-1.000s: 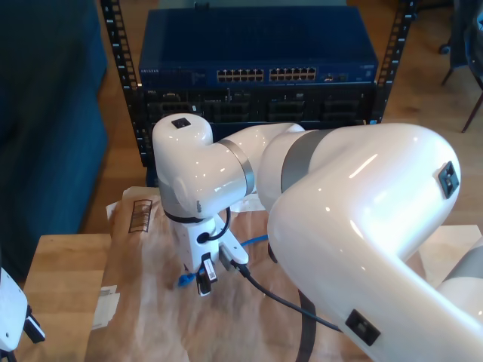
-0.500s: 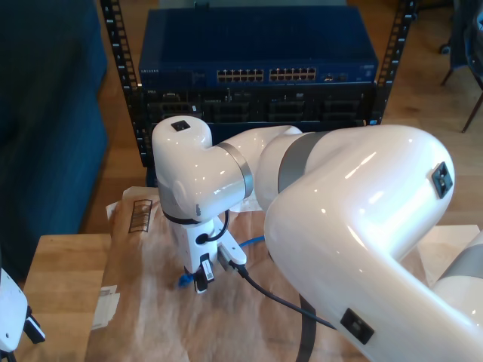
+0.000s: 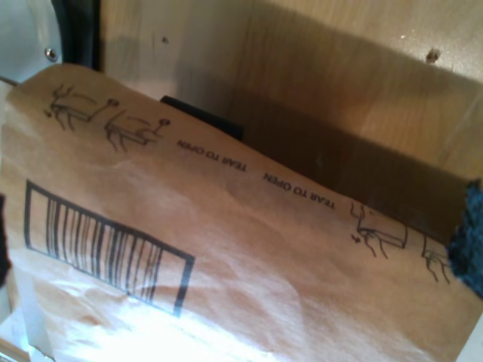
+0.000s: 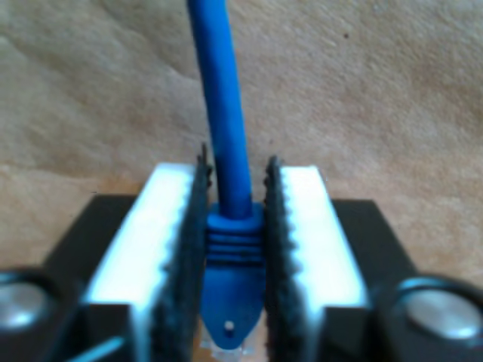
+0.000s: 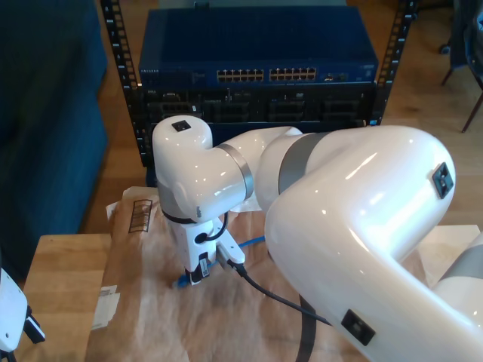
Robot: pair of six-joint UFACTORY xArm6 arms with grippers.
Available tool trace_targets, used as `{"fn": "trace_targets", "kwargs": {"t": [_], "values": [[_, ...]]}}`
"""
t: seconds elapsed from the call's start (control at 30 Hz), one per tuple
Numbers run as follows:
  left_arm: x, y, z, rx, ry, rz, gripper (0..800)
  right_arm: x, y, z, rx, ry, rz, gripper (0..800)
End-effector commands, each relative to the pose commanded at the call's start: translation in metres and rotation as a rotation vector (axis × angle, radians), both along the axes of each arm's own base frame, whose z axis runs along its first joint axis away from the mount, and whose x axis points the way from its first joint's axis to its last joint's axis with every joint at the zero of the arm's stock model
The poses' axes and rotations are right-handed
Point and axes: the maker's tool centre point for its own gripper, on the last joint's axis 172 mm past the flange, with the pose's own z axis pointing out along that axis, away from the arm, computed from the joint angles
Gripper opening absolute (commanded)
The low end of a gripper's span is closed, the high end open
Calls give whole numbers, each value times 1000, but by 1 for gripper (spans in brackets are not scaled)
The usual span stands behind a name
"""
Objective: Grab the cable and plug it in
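The blue cable (image 4: 223,113) lies on brown paper (image 5: 151,317), and a short stretch of the cable (image 5: 253,242) shows beside the big white arm. In the second wrist view its ribbed blue-booted plug (image 4: 234,260) sits between the toothed pads (image 4: 177,241) of my second gripper (image 4: 234,249), which press on both sides of the boot. My second gripper (image 5: 198,273) points straight down at the paper, with the blue plug end (image 5: 183,283) at its tip. A white gripper part (image 5: 26,326) sits at the exterior view's lower left.
A blue network switch (image 5: 256,45) with a row of ports (image 5: 268,75) sits in a black rack behind the wooden table (image 5: 60,302). A dark grey robot cable (image 5: 279,302) trails over the paper. The paper's barcode (image 3: 106,249) lies close under the first wrist camera.
My second gripper has come down lower onto the paper, over the cable's plug end. The white part at the exterior view's lower left has not moved.
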Motion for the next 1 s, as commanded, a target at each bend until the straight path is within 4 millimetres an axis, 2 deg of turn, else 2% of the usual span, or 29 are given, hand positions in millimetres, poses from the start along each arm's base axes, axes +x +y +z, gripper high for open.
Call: {"fn": "trace_targets", "kwargs": {"t": [0.13, 0.23, 0.4, 0.57, 0.63, 0.83, 0.93, 1.0], "values": [[2, 0, 4, 2, -6, 1, 800, -2, -4, 16, 13, -14, -11, 12], [18, -12, 16, -43, -58, 33, 800, 1, -13, 38, 29, -33, -63, 8], [46, -43, 51, -172, -122, 79, 800, 11, -57, 79, 64, -71, -184, 4], [68, -92, 74, -277, -172, 36, 800, 24, -91, 125, 186, -70, -352, 4], [73, -110, 79, -305, -182, 8, 800, 24, -101, 135, 200, -68, -380, 3], [92, -167, 103, -403, -224, -72, 800, 16, -116, 166, 273, -12, -472, 3], [103, -189, 118, -455, -249, -89, 800, 12, -125, 184, 315, -11, -513, 3], [112, -202, 131, -492, -268, -95, 800, 8, -128, 189, 329, -13, -523, 3]]}}
